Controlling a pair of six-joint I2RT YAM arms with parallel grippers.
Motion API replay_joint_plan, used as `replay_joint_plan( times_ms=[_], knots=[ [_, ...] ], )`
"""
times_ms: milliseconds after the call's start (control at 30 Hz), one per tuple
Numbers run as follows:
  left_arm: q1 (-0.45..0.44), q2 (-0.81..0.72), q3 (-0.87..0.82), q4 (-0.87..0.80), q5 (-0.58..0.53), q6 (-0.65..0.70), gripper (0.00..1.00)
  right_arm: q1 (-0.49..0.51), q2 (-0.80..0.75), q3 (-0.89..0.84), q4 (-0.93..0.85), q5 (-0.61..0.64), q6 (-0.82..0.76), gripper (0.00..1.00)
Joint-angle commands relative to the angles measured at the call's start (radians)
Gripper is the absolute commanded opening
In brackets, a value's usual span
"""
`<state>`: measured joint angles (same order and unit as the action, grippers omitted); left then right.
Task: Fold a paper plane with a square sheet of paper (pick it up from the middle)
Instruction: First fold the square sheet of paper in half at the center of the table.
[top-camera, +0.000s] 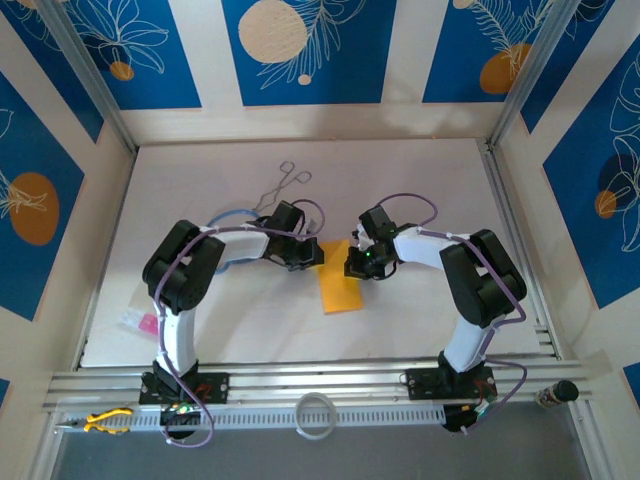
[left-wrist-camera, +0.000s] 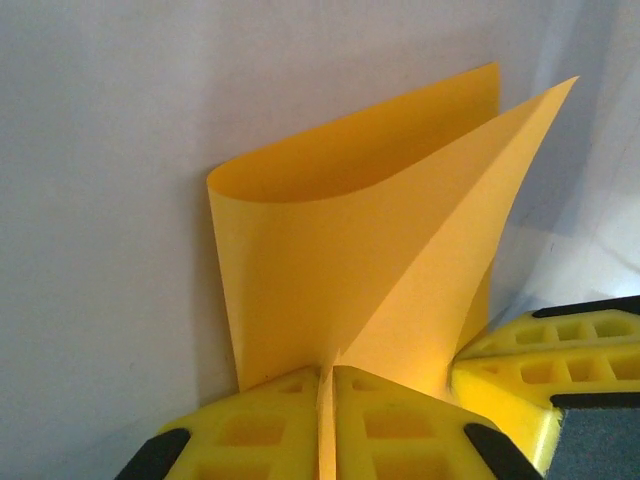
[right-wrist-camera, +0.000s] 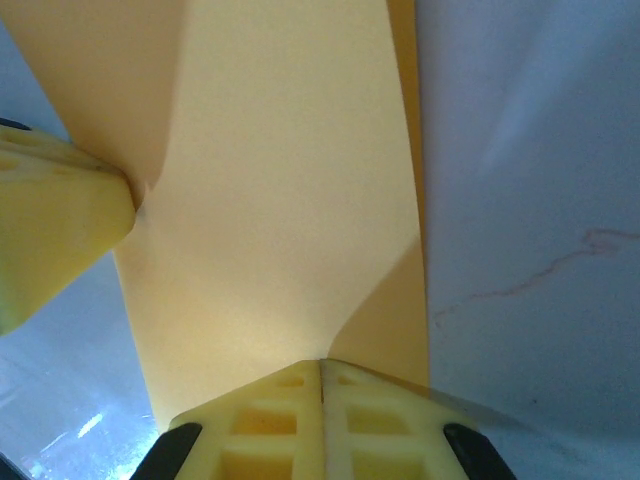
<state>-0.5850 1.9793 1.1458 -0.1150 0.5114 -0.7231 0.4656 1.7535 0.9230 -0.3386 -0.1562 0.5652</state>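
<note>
Nearly closed yellow fingers (left-wrist-camera: 400, 420) of left gripper (left-wrist-camera: 328, 375), pinching sheet (left-wrist-camera: 330, 260) by its left edge; paper rising from the jaws and curling open like a cone. Right gripper (right-wrist-camera: 322, 365) shut, pressing down on the sheet near its right edge, just beside. Held between both, probably to lift the middle and bend it into a fold. From above: sheet near centre of table (top-camera: 200, 180), its near end extending past both grippers.
</note>
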Motion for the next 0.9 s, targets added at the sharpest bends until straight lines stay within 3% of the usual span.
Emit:
replay_joint_plan(
  times_ms=[0, 267, 867],
  knots=[
    [0.018, -0.002, 0.051, -0.061, 0.001, 0.032, 0.13, -0.011, 0.052, -0.042, -0.141, 0.142, -0.019, 0.0],
    [0.023, 0.065, 0.089, -0.021, 0.031, 0.027, 0.13, -0.012, 0.046, -0.047, -0.135, 0.145, -0.016, 0.0],
    [0.099, 0.138, 0.165, -0.107, -0.08, -0.026, 0.12, -0.013, 0.044, -0.047, -0.139, 0.147, -0.015, 0.0]
  ],
)
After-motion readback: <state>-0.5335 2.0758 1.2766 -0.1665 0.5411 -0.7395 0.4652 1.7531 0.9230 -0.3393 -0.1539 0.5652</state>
